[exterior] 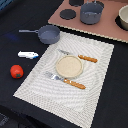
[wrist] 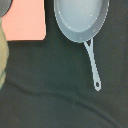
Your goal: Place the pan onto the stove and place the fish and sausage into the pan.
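Dark-grey pan below the wrist camera, handle outstretched, pincer unseen, its grip state unknowable.

pan off stove, fish, sausage apart

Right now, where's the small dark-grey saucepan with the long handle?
In the exterior view, the small dark-grey saucepan sits on the dark table, off the pinkish-brown stove board, beside the striped placemat's far-left corner.

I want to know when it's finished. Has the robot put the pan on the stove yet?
Not yet. Nothing looks done. The pan sits on the dark table, off the stove. The fish and the sausage lie on the table too. The robot's hand isn't in view, so nothing seems in hand. All three moves are left.
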Robot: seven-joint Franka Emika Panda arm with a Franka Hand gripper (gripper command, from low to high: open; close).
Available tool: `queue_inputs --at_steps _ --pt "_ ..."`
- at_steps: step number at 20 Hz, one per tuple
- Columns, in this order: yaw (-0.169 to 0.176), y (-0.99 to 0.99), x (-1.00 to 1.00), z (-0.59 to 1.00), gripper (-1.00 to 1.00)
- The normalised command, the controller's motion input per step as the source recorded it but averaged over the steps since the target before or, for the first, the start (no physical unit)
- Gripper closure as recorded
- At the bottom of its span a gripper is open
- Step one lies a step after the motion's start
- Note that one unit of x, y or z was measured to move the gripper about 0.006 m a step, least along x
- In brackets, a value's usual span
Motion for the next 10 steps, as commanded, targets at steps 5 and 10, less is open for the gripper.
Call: queue_inputs --at_steps 5,10 --pt "-0.058 -0.77 -0.16 -0.82 -1.00" --pt "-0.063 -0.70 -0.17 -0.79 -1.00"
